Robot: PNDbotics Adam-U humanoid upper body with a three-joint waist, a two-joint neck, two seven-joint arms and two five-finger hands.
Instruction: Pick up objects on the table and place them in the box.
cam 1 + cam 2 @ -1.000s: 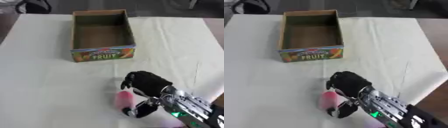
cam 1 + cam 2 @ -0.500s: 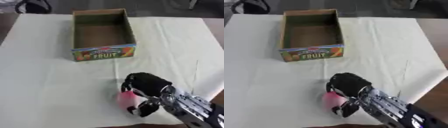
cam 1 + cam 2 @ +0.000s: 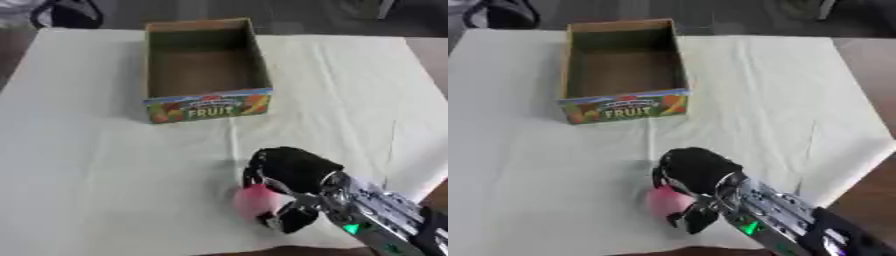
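Observation:
A pink object (image 3: 254, 200) shows at the near middle of the table, with my right hand (image 3: 289, 175) curled round it, fingers over its top and thumb beneath. The arm comes in from the lower right corner. The open cardboard box (image 3: 207, 105), printed "FRUIT" on its front wall, stands at the far middle, well apart from the hand, and its brown floor shows nothing inside. My left hand shows in neither view.
A pale cloth (image 3: 87, 165) covers the table, with creases at the right. The table's right edge (image 3: 859, 165) runs close to my arm. A dark object (image 3: 66, 11) lies beyond the far left corner.
My right hand has closed tighter round the pink object, covering more of it. The whole picture has shifted slightly, so the camera moved.

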